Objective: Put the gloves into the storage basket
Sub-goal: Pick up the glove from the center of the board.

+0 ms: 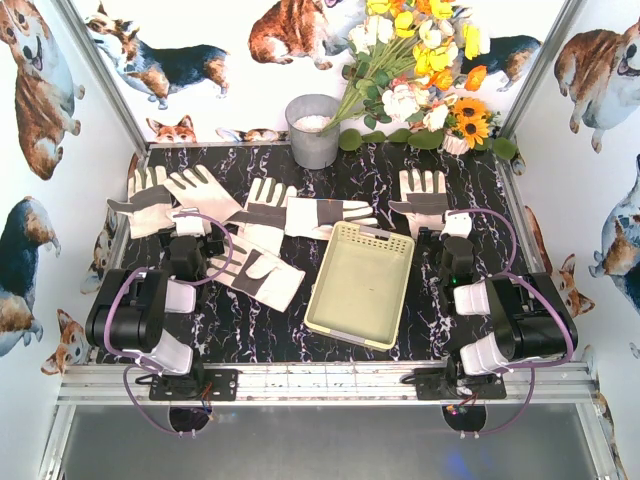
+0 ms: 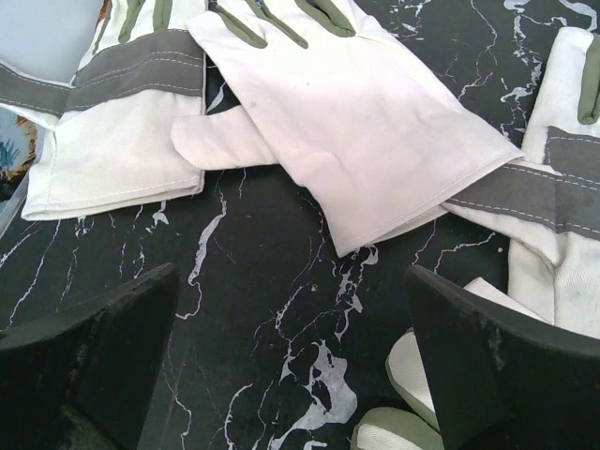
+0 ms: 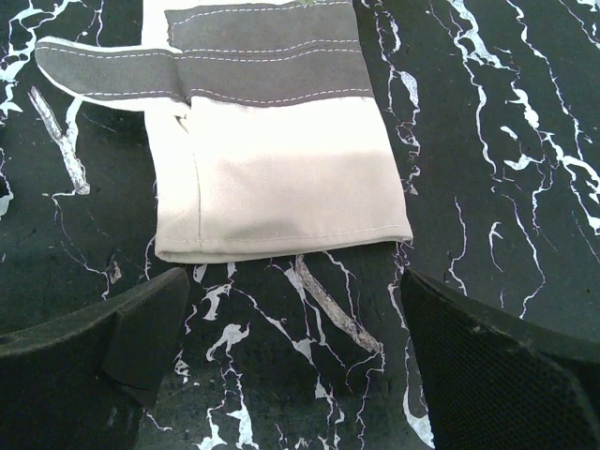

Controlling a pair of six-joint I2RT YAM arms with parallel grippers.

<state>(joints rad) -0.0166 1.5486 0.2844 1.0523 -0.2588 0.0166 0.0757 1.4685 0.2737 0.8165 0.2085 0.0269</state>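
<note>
6 gloves [image 1: 150, 200] toward tabletop [image 1: 250, 325] far edge; storage basket [image 1: 360, 290] centre-right; left gripper [image 2: 291, 319], right gripper [image 3: 295, 309] spread wide.

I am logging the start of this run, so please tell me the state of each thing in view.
storage basket: empty, upright
gloves: all lying on the table, none in the basket
left gripper: open, holding nothing
right gripper: open, holding nothing
metal bucket: upright

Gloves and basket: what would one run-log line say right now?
storage basket: empty | gloves: all lying outside it | left end effector: open, empty | right end effector: open, empty
</note>
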